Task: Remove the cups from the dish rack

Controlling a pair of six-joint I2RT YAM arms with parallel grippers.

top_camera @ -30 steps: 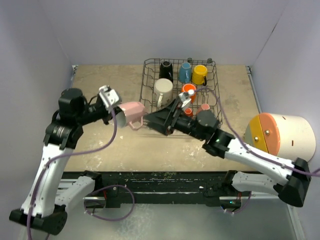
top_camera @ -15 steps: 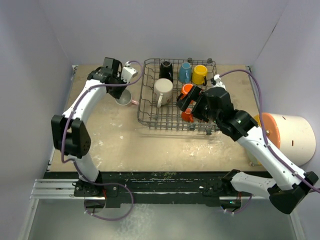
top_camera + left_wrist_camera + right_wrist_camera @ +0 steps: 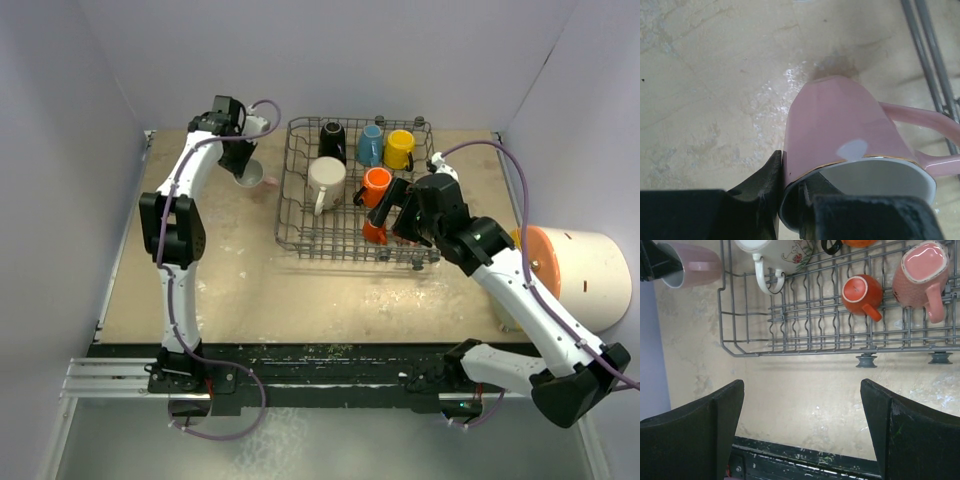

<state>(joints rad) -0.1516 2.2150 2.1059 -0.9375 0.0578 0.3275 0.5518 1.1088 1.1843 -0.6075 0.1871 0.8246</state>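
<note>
The left pincer (image 3: 790, 187) is pinching the rim of a pink cup (image 3: 840, 125), one finger inside and one outside, holding it low at the surface (image 3: 715, 75) just left of the dish rack (image 3: 815, 346) (whether its base is touching down, I cannot tell). The right pincer (image 3: 802, 390) is hovering, spread wide, over the rack's near side, where an orange cup (image 3: 860, 292) and a second pink cup (image 3: 920, 270) are sitting among the wires.
</note>
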